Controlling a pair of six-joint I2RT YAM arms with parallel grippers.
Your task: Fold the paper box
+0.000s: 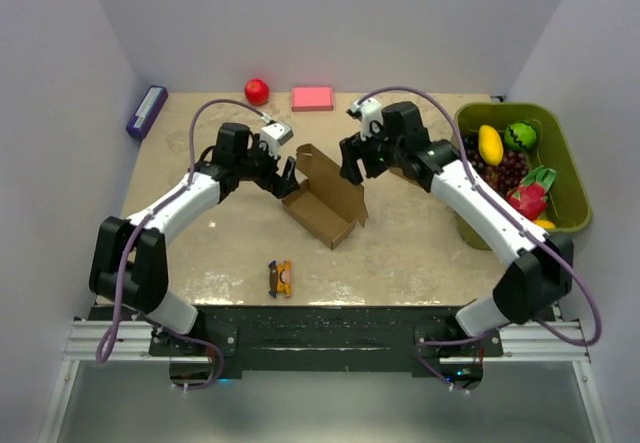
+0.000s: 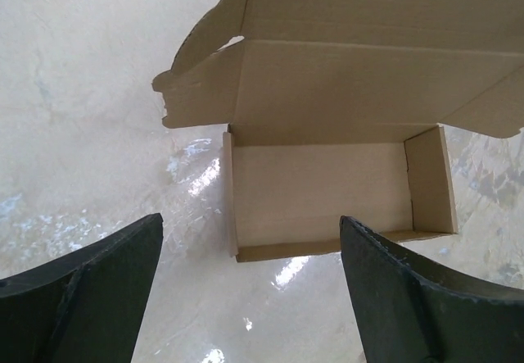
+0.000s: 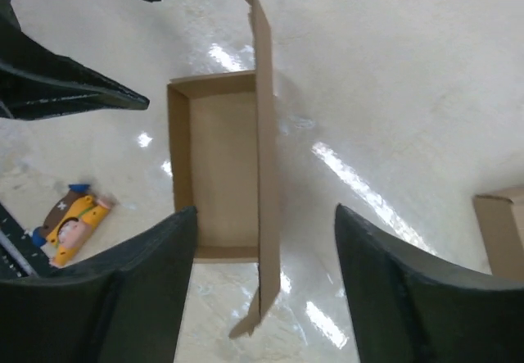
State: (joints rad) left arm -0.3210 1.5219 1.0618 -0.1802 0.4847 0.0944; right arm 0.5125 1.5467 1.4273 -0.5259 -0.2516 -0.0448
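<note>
The paper box point(image 1: 322, 208) lies mid-table as a low brown tray, its long lid flap standing upright along the far side. In the left wrist view the paper box point(image 2: 319, 195) shows its empty inside just beyond my left gripper point(image 2: 250, 218), which is open and holds nothing. My left gripper point(image 1: 285, 178) sits at the box's left end. My right gripper point(image 1: 350, 163) hovers by the lid's right half. In the right wrist view the lid point(image 3: 264, 133) runs edge-on between the spread fingers of my right gripper point(image 3: 264, 209), which is open with gaps on both sides.
A green bin point(image 1: 572, 168) of fruit stands at the right edge. A red ball point(image 1: 257, 90), pink block point(image 1: 312, 98) and purple item point(image 1: 146, 111) lie along the back. A small toy figure point(image 1: 282, 278) lies near the front. Another cardboard piece point(image 3: 501, 232) shows at the right wrist view's edge.
</note>
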